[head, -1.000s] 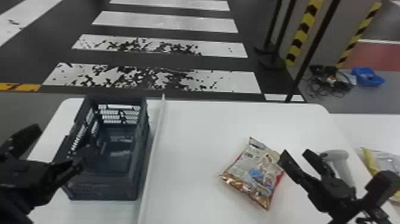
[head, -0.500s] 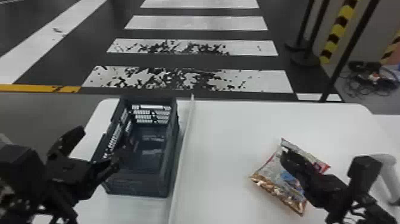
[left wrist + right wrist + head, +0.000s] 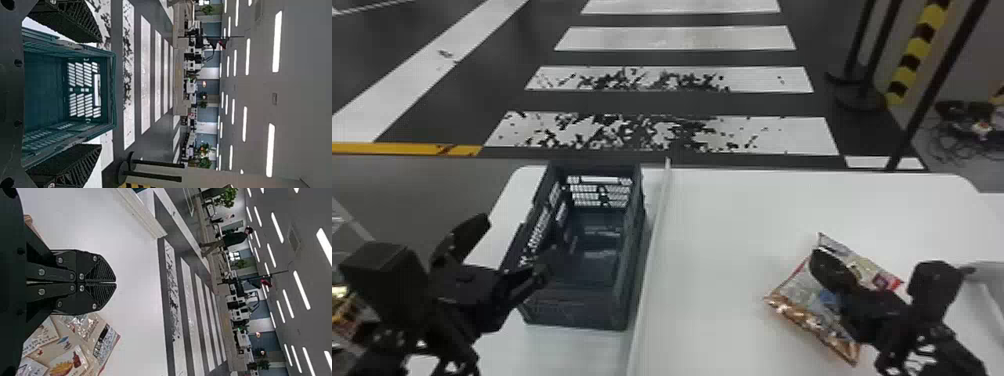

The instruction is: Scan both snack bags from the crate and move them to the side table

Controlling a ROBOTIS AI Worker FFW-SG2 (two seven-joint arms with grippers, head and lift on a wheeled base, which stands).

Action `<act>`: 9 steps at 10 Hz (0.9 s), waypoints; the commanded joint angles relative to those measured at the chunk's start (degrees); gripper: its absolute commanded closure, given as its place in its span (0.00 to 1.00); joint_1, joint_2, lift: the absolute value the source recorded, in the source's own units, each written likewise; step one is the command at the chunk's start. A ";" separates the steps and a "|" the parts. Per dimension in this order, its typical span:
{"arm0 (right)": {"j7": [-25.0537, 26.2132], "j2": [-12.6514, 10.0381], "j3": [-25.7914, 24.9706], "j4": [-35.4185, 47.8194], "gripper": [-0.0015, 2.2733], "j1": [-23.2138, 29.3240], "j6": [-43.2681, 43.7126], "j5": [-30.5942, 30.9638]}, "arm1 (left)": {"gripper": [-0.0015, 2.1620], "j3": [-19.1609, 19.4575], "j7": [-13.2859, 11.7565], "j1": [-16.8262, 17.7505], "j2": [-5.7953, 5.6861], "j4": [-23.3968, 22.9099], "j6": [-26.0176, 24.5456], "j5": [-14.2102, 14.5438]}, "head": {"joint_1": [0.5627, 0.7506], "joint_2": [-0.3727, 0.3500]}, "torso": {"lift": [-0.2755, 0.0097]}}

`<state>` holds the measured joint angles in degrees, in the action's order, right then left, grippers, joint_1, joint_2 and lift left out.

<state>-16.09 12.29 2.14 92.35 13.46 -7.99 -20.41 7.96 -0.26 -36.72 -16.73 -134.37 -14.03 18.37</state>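
1. The snack bag [image 3: 794,302] lies flat on the white table [image 3: 722,270], to the right of the pale divider strip [image 3: 657,240]; in the head view it is partly covered by the right gripper [image 3: 114,282], whose two fingers are pressed together with nothing held between them; whether the bag is touched cannot be told.
2. The left gripper [image 3: 100,94] is spread wide and unladen beside the dark plastic crate [image 3: 572,307]; part of it overlaps the crate's left side in the head view, though contact cannot be confirmed.
3. A brightly coloured package [image 3: 346,317] is cut off at the head view's left edge; whether it is the second snack bag cannot be made out; a grey device [image 3: 987,275], possibly the scanner, is half hidden behind the right gripper.
4. The bag on the table is judged still to need handling; if the right gripper is lowered while closed, the film may be pushed or pinned rather than gripped; the fingers would first have to be parted.
5. The pack is likely limp and slippery; if only a corner is caught, it may swing or drop, and a creased surface may spoil a code reading.
6. If the left gripper is swept sideways, the crate's rim may be snagged and the crate dragged against the strip.
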 commanded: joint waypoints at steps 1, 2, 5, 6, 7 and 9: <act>-0.43 -0.08 0.06 -3.14 0.99 0.25 2.05 -1.03 | 0.02 -0.05 0.00 0.33 0.03 0.42 0.01 0.00 | 0.70 0.62 | 0.63; -1.05 -0.08 0.06 -3.32 0.99 1.48 3.46 -1.30 | 0.02 -0.22 0.00 0.59 0.03 0.69 0.18 0.00 | 0.70 0.62 | 0.63; -2.98 -0.16 -1.79 -3.49 0.99 3.24 3.28 -1.47 | 0.02 -0.66 -0.18 1.03 0.21 1.56 0.53 0.00 | 0.70 0.62 | 0.63; -4.48 0.01 -3.19 -3.49 0.99 4.12 3.11 -2.00 | 0.02 -0.66 -0.18 1.03 0.21 1.74 0.71 0.00 | 0.70 0.61 | 0.63; -6.85 0.98 -3.98 -3.40 0.99 4.91 2.93 -2.44 | 0.02 -0.92 -0.18 1.21 0.29 2.00 1.41 0.00 | 0.70 0.60 | 0.63; -9.22 3.26 -6.27 -3.32 0.99 6.40 2.40 -3.49 | 0.02 -1.45 -0.26 1.74 0.56 2.71 1.59 0.00 | 0.70 0.58 | 0.63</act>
<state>-25.27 14.85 -3.37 89.03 19.34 -5.33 -23.45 6.67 -0.52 -35.16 -16.22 -131.91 -12.48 18.37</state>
